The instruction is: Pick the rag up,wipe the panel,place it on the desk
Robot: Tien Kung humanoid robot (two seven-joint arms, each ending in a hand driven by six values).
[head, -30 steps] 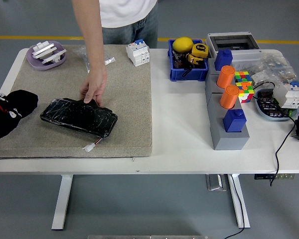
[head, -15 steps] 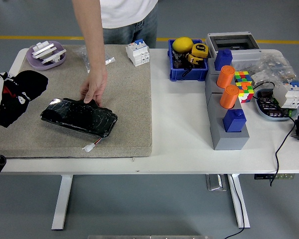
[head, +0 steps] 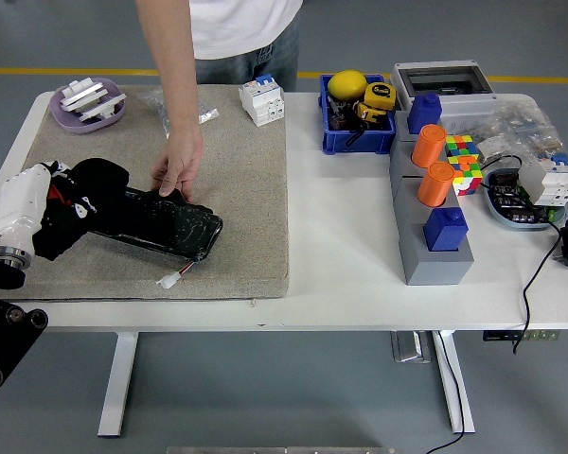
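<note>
- While the person holds the panel point(head: 151, 223) from the far side, the left hand point(head: 28, 210) of the robot comes in from the left edge of the head view, and its fingers are clamped on the black rag point(head: 80, 194).
- The rag lies over the left end of the panel and touches it; part of the rag hangs over the robot's white hand.
- The panel is a dark, shiny, flat piece with cracks; it lies tilted on the grey mat point(head: 246, 227), with its right end nearer to the front edge of the mat.
- The person's hand point(head: 180, 165) rests with the fingertips on the far edge of the panel, just right of the rag.
- A small white connector point(head: 168, 279) on a wire lies on the mat just beside the near right corner of the panel.
- At the far left corner of the mat stands a purple dish point(head: 87, 104) with white parts in it.
- A white breaker point(head: 262, 99) stands at the far right corner of the mat.
- On the bare table point(head: 341, 274), right of the mat, there is a blue bin point(head: 356, 132) with a yellow thing in it, then a grey block point(head: 431, 255) with two orange cylinders point(head: 434, 165) and blue caps.
- A colour cube point(head: 462, 161) is just beside the cylinders, and further right are cables and small parts.
- The right hand is not seen in this view.
</note>
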